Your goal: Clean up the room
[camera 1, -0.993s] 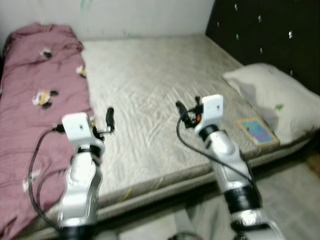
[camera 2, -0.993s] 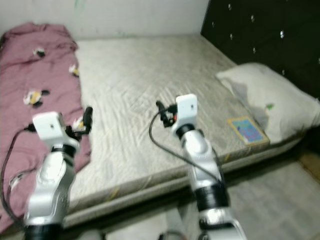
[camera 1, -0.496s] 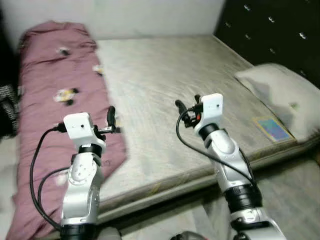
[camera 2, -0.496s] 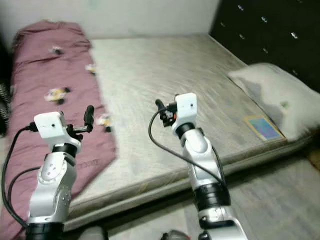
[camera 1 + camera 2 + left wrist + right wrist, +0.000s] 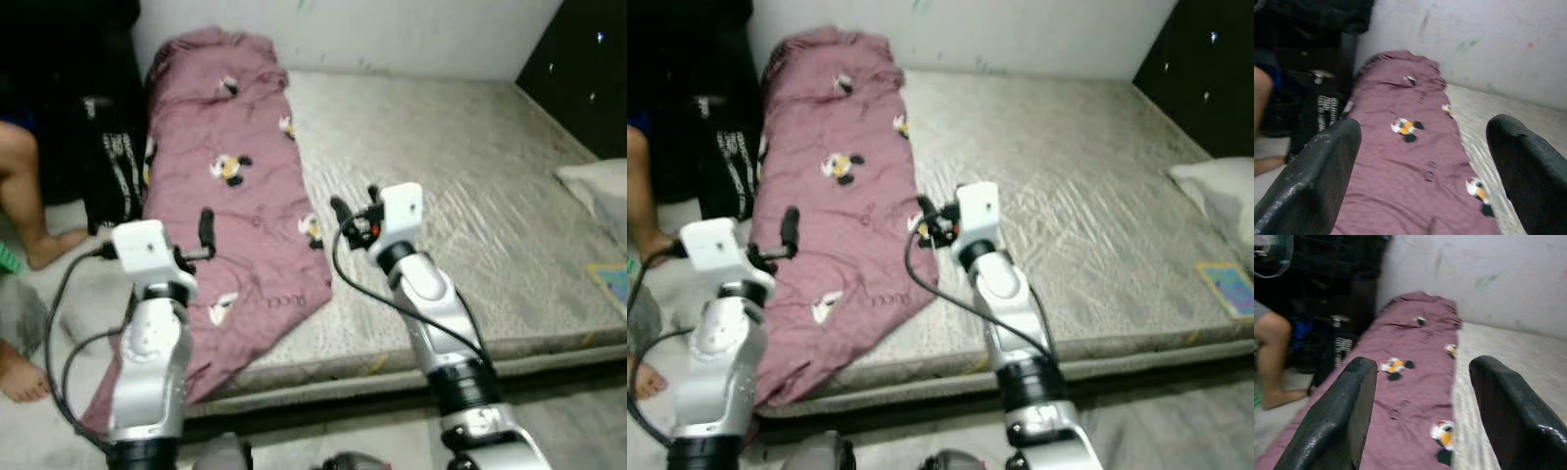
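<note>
Left eye view has the maroon blanket (image 5: 240, 211), printed with small cartoon figures, lying in a long crumpled strip down the left side of the bed (image 5: 470, 196), its near end spilling over the mattress edge toward the floor. It looks soft, limp and fairly bulky, likely light for its size but prone to sagging and trailing; a pinch on a raised fold or on the hanging corner near the mattress edge would probably grip best, and two holds apart would keep it from dragging.

No containers can be made out; a dark striped item stands by the wall just beside the blanket, too dim to identify.

Left hand (image 5: 205, 231) hovers over the blanket's lower part, fingers spread wide and holding nothing. Right hand (image 5: 355, 208) hovers above the blanket's inner edge, likewise wide open and empty.

A pillow (image 5: 598, 186) and a colourful book (image 5: 1227, 286) lie at the bed's right. A person's bare legs (image 5: 24, 196) show at far left.
</note>
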